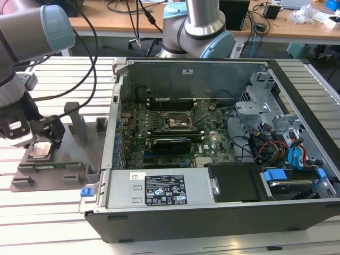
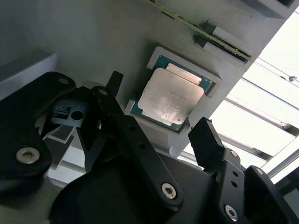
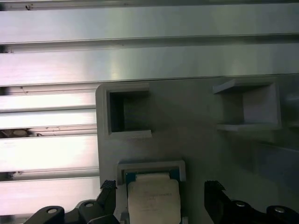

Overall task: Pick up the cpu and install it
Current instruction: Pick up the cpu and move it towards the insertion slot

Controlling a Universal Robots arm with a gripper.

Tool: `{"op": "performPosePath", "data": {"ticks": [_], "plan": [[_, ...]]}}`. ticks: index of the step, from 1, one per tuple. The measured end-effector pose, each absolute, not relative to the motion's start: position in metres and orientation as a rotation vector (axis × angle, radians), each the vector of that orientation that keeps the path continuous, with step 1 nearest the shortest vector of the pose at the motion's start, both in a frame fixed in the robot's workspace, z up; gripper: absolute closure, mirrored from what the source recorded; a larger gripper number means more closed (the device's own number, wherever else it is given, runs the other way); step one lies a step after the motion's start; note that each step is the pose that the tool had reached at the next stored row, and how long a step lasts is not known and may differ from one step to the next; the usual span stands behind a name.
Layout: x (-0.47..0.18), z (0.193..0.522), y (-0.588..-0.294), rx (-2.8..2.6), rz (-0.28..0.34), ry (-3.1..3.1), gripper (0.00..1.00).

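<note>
My pincer is open over the cpu.
My two black fingers are spread wide, one on each side of the cpu, and hold nothing. The cpu lies flat, shiny side up, in a small square pocket of the grey holder. I cannot tell if my fingers touch it. In the exterior view, the holder sits on the slatted table, just beside the open computer case, on the exterior view's left.

Grey arm, pale-blue joint caps; black screwed claw.
</note>
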State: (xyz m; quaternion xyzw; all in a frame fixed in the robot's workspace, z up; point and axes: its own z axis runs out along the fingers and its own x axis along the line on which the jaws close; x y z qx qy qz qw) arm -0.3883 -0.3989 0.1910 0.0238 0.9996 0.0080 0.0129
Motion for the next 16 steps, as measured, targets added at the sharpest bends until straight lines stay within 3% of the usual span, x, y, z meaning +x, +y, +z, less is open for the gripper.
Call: {"op": "performPosePath", "data": {"ticks": [16], "plan": [[-0.3888, 0.1819, -0.4026, 0.074, 0.025, 3.115, 0.16]]}}
